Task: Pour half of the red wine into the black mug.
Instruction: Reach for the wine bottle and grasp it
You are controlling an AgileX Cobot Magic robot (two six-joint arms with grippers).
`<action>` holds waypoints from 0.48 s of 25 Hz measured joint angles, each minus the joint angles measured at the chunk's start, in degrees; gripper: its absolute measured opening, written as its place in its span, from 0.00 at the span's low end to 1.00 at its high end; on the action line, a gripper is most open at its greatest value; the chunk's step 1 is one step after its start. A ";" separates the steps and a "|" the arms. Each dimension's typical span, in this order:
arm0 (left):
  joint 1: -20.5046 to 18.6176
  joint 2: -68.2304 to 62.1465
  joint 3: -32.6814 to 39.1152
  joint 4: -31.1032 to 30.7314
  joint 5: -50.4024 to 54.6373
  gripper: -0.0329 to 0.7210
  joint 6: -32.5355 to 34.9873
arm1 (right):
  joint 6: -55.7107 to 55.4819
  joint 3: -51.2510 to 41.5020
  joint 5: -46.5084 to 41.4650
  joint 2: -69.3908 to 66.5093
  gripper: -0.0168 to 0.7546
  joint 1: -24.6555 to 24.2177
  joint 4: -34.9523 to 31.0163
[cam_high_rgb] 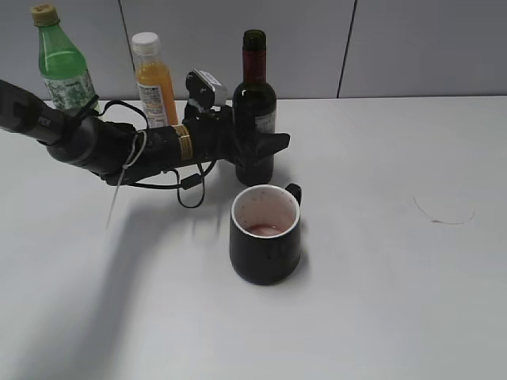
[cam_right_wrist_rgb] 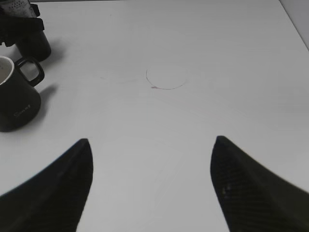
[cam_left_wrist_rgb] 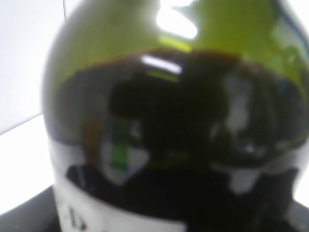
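Wine bottle (cam_high_rgb: 255, 111) stands upright behind black mug (cam_high_rgb: 265, 234), left fingers (cam_high_rgb: 273, 145) around it.

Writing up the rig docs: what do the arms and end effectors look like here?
The left arm is matte black and tubular, with a yellow band near the wrist, a white cable tie, loose black cables looping beneath, and a small grey-white camera module on top. Its left end effector has black fingers. The right end effector shows two black, tapered, finely textured fingers.

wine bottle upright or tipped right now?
Upright. The wine bottle stands on the table behind the black mug, neck vertical, left claw around its body.
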State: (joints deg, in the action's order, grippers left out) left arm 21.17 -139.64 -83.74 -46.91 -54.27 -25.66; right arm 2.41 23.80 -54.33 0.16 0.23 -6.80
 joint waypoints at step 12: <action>0.20 0.06 0.00 1.11 0.63 0.78 0.07 | 0.00 0.00 0.00 0.00 0.76 0.00 0.00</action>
State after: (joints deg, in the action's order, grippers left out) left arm 21.38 -139.57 -83.74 -45.79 -53.63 -25.60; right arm 2.41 23.80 -54.33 0.16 0.23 -6.80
